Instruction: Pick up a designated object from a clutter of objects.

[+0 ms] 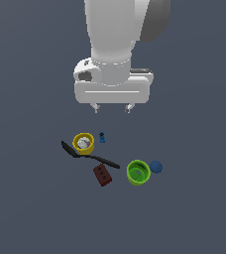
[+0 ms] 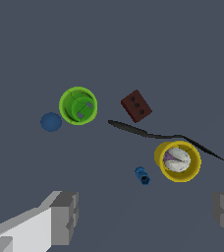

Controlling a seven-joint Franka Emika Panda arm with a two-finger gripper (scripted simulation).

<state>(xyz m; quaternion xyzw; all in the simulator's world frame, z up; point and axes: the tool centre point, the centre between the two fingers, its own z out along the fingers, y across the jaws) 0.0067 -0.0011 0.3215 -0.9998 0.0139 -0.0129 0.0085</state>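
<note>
The dark red-brown block [image 1: 102,174] lies on the grey floor between the black utensil [image 1: 89,156] and the green cup [image 1: 138,172]; two dark holes show on its face in the wrist view [image 2: 136,105]. My gripper [image 1: 112,108] hangs well above the clutter, open and empty, its grey fingers [image 2: 65,216] wide apart in the wrist view. The yellow cup [image 1: 84,143] holds a whitish lump. The blue ball [image 1: 156,166] touches the green cup's side. A tiny blue piece [image 1: 102,137] stands beside the yellow cup.
In the wrist view the green cup [image 2: 78,106], blue ball [image 2: 51,122], yellow cup [image 2: 177,161], tiny blue piece [image 2: 142,175] and thin black utensil [image 2: 163,136] surround the block. The utensil runs close along the block's edge.
</note>
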